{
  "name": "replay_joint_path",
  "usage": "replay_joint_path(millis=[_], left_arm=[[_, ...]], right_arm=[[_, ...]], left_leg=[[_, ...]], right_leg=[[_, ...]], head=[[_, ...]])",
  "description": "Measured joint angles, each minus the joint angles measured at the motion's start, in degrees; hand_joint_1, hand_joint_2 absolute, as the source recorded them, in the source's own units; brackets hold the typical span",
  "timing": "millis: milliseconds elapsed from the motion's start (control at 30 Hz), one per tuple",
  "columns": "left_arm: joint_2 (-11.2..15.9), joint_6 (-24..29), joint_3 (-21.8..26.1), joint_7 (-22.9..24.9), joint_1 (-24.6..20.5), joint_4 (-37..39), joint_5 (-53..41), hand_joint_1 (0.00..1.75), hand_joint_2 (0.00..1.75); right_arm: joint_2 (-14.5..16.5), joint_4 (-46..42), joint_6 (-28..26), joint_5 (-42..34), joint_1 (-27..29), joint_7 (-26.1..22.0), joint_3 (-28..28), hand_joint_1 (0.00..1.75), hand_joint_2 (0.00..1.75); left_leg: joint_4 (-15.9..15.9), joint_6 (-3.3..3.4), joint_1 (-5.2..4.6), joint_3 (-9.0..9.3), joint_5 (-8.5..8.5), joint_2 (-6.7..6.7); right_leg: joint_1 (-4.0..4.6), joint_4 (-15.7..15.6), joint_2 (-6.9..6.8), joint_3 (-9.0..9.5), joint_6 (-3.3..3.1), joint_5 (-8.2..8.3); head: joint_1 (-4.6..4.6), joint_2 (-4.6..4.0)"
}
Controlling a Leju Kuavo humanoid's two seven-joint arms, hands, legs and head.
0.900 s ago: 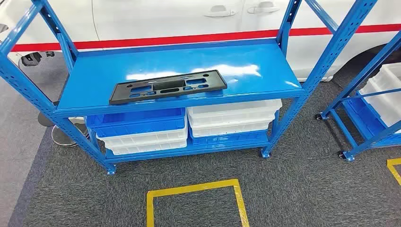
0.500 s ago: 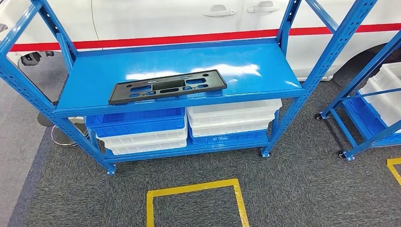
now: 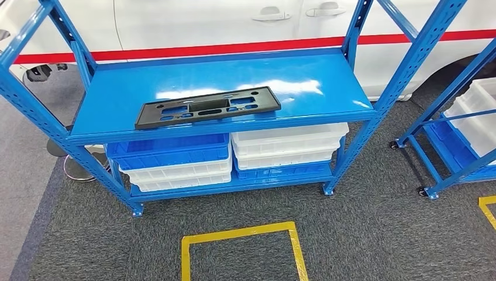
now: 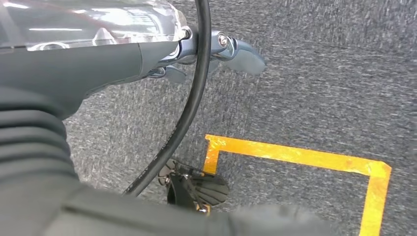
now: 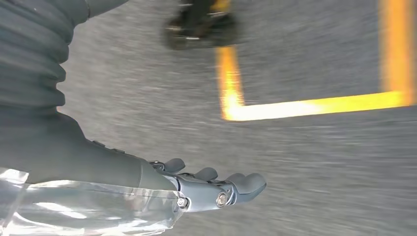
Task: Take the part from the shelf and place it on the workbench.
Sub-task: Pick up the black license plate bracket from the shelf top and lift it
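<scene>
Part (image 3: 207, 108), a flat black plate with cut-outs, lies untouched near the front edge of the blue shelf (image 3: 327, 82), above stacked blue and white bins (image 3: 289, 146). Both arms hang low over grey carpet: the left hand (image 4: 211, 54) and right hand (image 5: 216, 189) each hold nothing, fingers (image 5: 248, 183) loosely extended and apart, released. Yellow floor tape (image 3: 240, 234) marks a square just before the shelf; a white car (image 3: 234, 23) with a red stripe stands behind. By this showing the task has barely begun: the reach, the lift and the carry to the table all remain to be done.
</scene>
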Motion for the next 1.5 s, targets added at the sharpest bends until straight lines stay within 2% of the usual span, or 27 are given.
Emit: replay_joint_path(millis=[300, 467, 867, 1000, 1100, 1133, 1233, 1300, 1367, 1400, 1467, 1500], left_arm=[[-0.9, 0.5, 1.4, -1.4, -0.7, 0.9, -1.8, 0.00, 0.00], [-1.3, 0.7, 2.2, -1.7, -1.2, 1.5, -3.0, 0.00, 0.00], [-1.7, 1.5, 2.4, -2.3, -1.6, 2.2, -6.8, 0.00, 0.00], [-0.7, -2.3, 2.3, -4.3, -1.5, 2.6, -10.4, 0.00, 0.00], [1.2, -6.4, 2.3, -5.8, -0.7, 2.7, -12.9, 0.00, 0.00], [1.8, -7.0, 2.3, -5.8, -0.4, 2.8, -13.2, 0.00, 0.00], [3.2, -7.4, 2.3, -5.7, 0.1, 2.8, -14.3, 0.00, 0.00], [3.6, -6.7, 2.4, -5.8, 0.0, 2.8, -14.8, 0.00, 0.00], [3.7, -6.1, 2.5, -5.8, 0.1, 2.8, -15.3, 0.00, 0.00], [3.7, -6.0, 2.6, -5.8, 0.1, 2.8, -15.5, 0.00, 0.00], [3.7, -6.0, 2.8, -5.7, 0.1, 2.9, -16.0, 0.00, 0.00], [3.7, -6.0, 2.9, -5.6, 0.1, 2.9, -16.2, 0.00, 0.00]], right_arm=[[0.0, -16.0, 1.5, 12.2, -1.3, -2.6, 0.5, 0.00, 1.75], [0.0, -25.1, 2.9, 18.9, -2.2, -4.0, 2.8, 0.00, 1.75], [-0.2, -42.8, 8.8, 31.6, -6.3, -5.1, 13.4, 0.00, 1.75], [-3.3, -51.0, 13.0, 35.8, -9.8, -4.1, 21.3, 0.00, 1.75], [-4.7, -54.5, 17.3, 35.2, -10.8, -1.4, 24.6, 0.00, 0.44], [-4.8, -55.0, 18.9, 33.8, -10.8, -0.4, 25.0, 0.00, 0.44], [-5.9, -55.7, 21.7, 31.2, -11.1, 2.2, 26.0, 0.00, 1.75], [-7.2, -56.5, 19.5, 34.2, -11.2, 3.5, 26.8, 0.00, 1.75], [-8.8, -57.7, 14.8, 41.1, -11.3, 5.0, 27.7, 0.00, 1.75], [-9.4, -58.2, 11.9, 45.8, -11.3, 6.0, 28.2, 0.00, 1.75], [-10.1, -58.9, 6.0, 55.6, -11.3, 7.9, 28.9, 0.00, 1.75], [-10.2, -59.1, 3.4, 60.1, -11.3, 8.7, 29.2, 0.00, 1.75]], left_leg=[[0.0, 0.04, 0.00, 0.04, 0.04, -0.01], [0.0, 0.04, 0.00, 0.03, 0.04, -0.02], [0.0, 0.03, 0.00, 0.12, 0.06, -0.01], [0.2, 0.09, -0.14, 0.02, 0.06, -0.04], [0.3, 0.24, -0.22, -0.06, 0.05, -0.23], [0.3, 0.33, -0.28, -0.14, 0.04, -0.27], [0.5, 0.84, -0.57, -0.42, 0.04, -0.33], [-0.1, 1.57, -0.49, -0.25, 0.50, -0.42], [-1.5, 2.40, -0.27, 0.34, 1.26, -0.43], [-1.9, 2.69, -0.19, 0.56, 1.54, -0.39], [-2.0, 2.93, -0.50, 0.58, 1.65, -0.27], [-2.0, 2.97, -0.62, 0.58, 1.60, -0.27]], right_leg=[[0.00, 0.0, 0.00, -0.02, 0.00, 0.01], [0.00, 0.0, 0.00, -0.03, 0.00, 0.01], [0.00, 0.0, 0.00, -0.07, 0.01, 0.02], [-0.18, -0.1, -0.01, -0.12, 0.15, 0.15], [-0.30, -0.1, -0.21, -0.06, 0.24, 0.16], [-0.39, -0.2, -0.24, -0.10, 0.30, 0.20], [-0.66, -0.4, -0.31, -0.15, 0.75, 0.38], [-0.81, -0.8, -0.46, 0.12, 1.28, 0.55], [-0.70, 0.7, -0.55, -0.48, 1.42, -0.62], [-0.60, 3.2, -0.55, -1.69, 1.29, -2.07], [-0.31, 10.6, -0.46, -5.48, 1.04, -5.26], [-0.21, 13.4, -0.44, -7.00, 0.96, -5.87]], head=[[0.00, 0.00], [0.00, 0.00], [-0.01, 0.00], [-0.02, 0.00], [0.00, 0.00], [0.00, 0.00], [-0.02, 0.00], [-0.01, 0.00], [0.00, 0.00], [0.01, 0.00], [0.01, 0.00], [0.01, 0.00]])
